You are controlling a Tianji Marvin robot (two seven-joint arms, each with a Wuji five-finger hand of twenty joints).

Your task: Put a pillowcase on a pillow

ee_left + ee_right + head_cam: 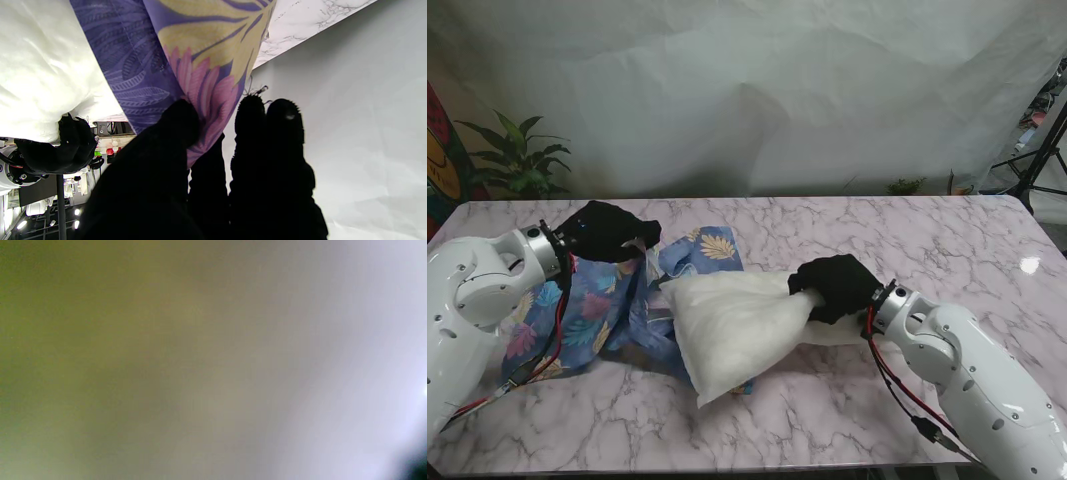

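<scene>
Left hand (605, 231) is clenched on the pillowcase (597, 310), pinching the cloth edge between thumb and fingers (253, 113); left wrist view confirms floral fabric caught in that pinch. The rest of the pillowcase drapes from the hand down onto the bench (847, 420), bunched along the left forearm, with one leaf-print flap (712, 247) lying flat just beside the hand, on the side toward the pillow.

Right hand (835, 287) is clenched on the pillow (732, 330), gripping its near corner. The pillow is held up over the bench between the two hands, its far end touching the pillowcase folds. Can't tell if any of the pillow is actually inside the opening; from the stand view the white body is mostly exposed over the cloth.

Right wrist view is a full blur, olive to grey-white, nothing usable; something is pressed up against the lens.

Obstructions: red and black cables (552, 330) hang off the left wrist across the pillowcase; a similar cable run (897, 385) trails behind the right wrist over the bench.

Surroundings: potted plant (517, 160) beyond the bench behind the left hand, white backdrop sheet (757, 90) across the rear, tripod leg (1042, 160) far out past the right hand.
</scene>
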